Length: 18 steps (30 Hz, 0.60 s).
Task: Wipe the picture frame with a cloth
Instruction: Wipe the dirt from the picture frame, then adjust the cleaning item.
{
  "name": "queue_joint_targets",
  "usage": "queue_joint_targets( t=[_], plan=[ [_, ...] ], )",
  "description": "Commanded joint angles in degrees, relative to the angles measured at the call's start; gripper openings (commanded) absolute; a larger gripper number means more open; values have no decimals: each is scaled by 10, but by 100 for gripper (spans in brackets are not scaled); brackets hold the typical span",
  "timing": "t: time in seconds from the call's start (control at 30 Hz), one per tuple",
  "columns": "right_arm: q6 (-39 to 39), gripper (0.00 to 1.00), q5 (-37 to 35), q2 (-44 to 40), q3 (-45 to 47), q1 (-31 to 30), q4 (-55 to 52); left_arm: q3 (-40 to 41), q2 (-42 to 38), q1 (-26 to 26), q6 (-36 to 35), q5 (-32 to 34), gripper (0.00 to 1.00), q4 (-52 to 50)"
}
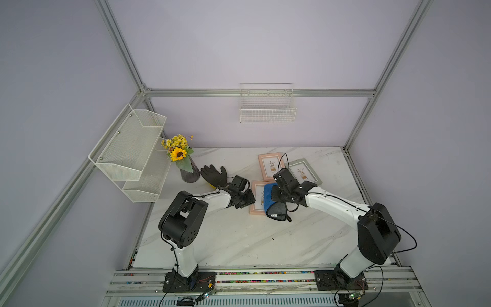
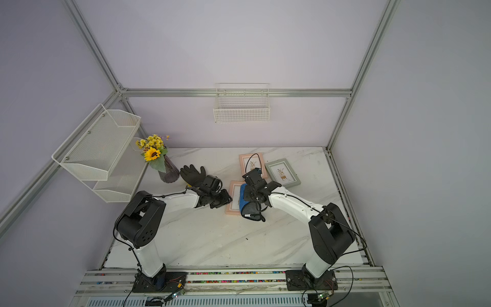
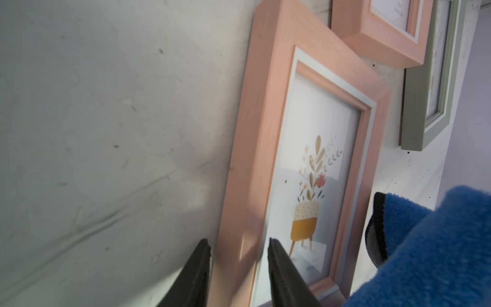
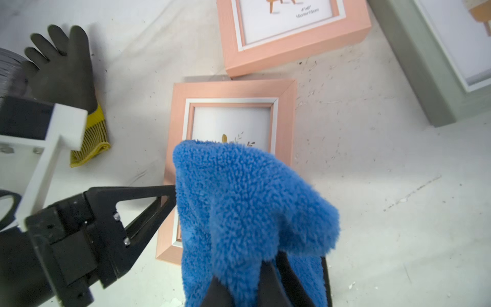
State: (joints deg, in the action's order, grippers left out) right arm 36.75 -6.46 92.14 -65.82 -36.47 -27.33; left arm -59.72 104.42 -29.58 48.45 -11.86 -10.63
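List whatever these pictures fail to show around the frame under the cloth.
Near pink frame: lower half of its picture, right wrist view, covered by the blue cloth.
Right hand: fingertips buried in that cloth, same view.
Left hand: whether it pinches the frame's rail is unclear, left wrist view.
Grey-green frame: cut off by the edge, right wrist view.

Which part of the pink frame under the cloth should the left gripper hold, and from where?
The side rail of the pink frame nearest the left gripper, jaws straddling it from that side. The frame lies flat, that raised rail is bare; the cloth covers the opposite side.
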Motion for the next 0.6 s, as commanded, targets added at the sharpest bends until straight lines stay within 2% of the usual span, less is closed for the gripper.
queue_joint_targets(
  t=[0.0, 0.17, 0.27, 0.43, 0.57],
  plan=[
    [-26, 5, 39, -33, 31, 10, 50, -28, -45, 3, -17, 6, 41, -42],
    [-40, 5, 103, -94, 83, 29, 132, -11, -120, -2, -62, 43, 46, -38],
    [-47, 5, 141, -121, 101, 37, 172, 36, -183, -2, -86, 38, 51, 12],
    [-42, 5, 186, -137, 119, 39, 229, 134, -280, -3, -100, -61, 65, 180],
    [-24, 5, 226, -139, 133, 39, 278, 158, -298, -8, -103, -116, 67, 246]
  ],
)
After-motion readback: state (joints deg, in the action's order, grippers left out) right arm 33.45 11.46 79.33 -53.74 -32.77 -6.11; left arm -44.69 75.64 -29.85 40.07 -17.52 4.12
